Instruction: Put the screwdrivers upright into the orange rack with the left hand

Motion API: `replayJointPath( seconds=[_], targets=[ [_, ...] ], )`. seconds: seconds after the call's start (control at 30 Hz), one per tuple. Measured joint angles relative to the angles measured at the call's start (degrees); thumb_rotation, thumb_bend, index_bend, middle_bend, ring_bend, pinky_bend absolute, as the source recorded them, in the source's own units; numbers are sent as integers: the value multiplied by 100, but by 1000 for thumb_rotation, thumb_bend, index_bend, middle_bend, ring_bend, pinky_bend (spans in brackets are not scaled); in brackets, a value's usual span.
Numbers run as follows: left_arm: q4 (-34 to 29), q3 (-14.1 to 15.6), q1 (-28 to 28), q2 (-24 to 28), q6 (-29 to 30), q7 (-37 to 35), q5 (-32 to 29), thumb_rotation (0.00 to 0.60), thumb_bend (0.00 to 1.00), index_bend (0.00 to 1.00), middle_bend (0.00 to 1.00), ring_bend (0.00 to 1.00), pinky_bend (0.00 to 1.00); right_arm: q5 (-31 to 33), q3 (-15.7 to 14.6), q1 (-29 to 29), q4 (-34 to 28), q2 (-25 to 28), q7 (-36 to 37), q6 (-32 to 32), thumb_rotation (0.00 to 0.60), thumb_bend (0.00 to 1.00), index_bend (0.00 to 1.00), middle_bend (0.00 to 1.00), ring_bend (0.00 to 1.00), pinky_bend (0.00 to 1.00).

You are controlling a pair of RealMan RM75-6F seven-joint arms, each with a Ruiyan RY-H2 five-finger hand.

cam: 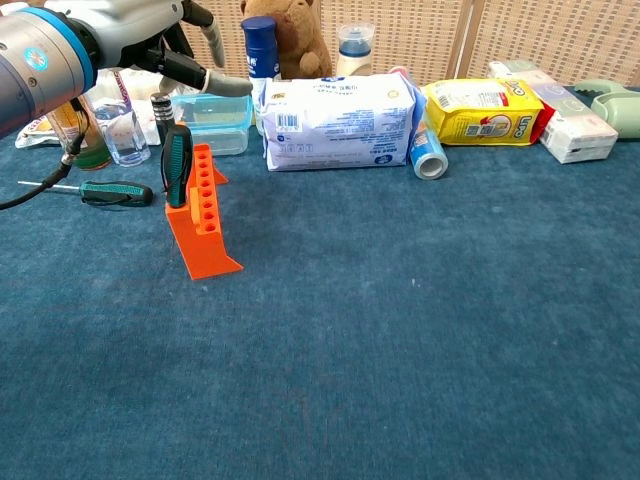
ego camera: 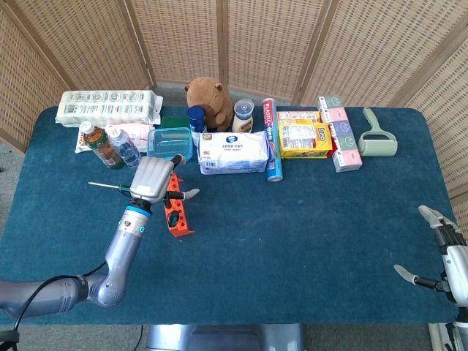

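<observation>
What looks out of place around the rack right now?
One screwdriver lies flat on the table left of the orange rack, not yet racked; another stands upright in it. The left hand hovers above the rack, holding nothing. Nothing spilled.

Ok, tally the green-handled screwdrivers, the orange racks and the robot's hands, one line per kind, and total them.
Green-handled screwdrivers: 2 (upright screwdriver, lying screwdriver)
Orange rack: 1
Hands: 2 (left hand, right hand)
Total: 5
</observation>
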Motion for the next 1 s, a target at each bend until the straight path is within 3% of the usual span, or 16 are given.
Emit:
replayJointPath(
  seconds=[0.73,1.0],
  targets=[
    [-440,-34,138,144,-9,40,-16,136,0,349,764,930,900,-24,-9,-7,-20,-2,-30,14,600,163,4,97,94,89],
    [-639,-174,182,317,88,-38,36,125,0,350,735,929,900,-11,-2,-6,-9,2,-10,13,600,163,4,97,94,88]
  ],
)
